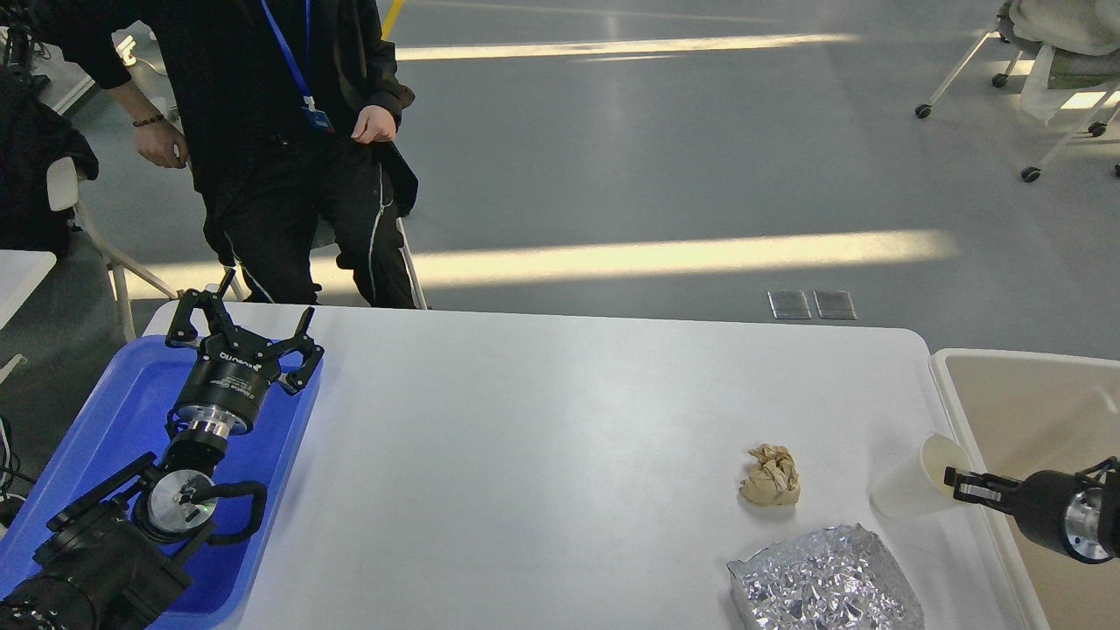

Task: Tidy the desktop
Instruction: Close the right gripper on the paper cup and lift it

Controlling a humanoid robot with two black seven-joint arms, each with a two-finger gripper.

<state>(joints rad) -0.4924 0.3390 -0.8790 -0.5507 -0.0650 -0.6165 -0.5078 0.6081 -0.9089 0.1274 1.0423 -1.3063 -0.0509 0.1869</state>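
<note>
Grey shop floor behind, with a person in black sitting at the far left corner of the worktop, which is the big glossy white desktop filling most of the view. Right gripper first: its fingers sit right at the rim of a white paper cup that's tilted near the right edge, and they look pinched on the rim, but they're dark and small so I honestly can't tell if they've got it. Just past that is the beige bin off the right side. Left gripper has its fingers spread wide with nothing in them, hovering over the blue tray on the left.

Progress-wise, I'd say it's early-to-middle. Cup looks like the item being dealt with. Still sitting out on the right part: a crumpled brown paper ball and a crinkled foil tray at the near edge. Rest of the worktop is bare.
</note>
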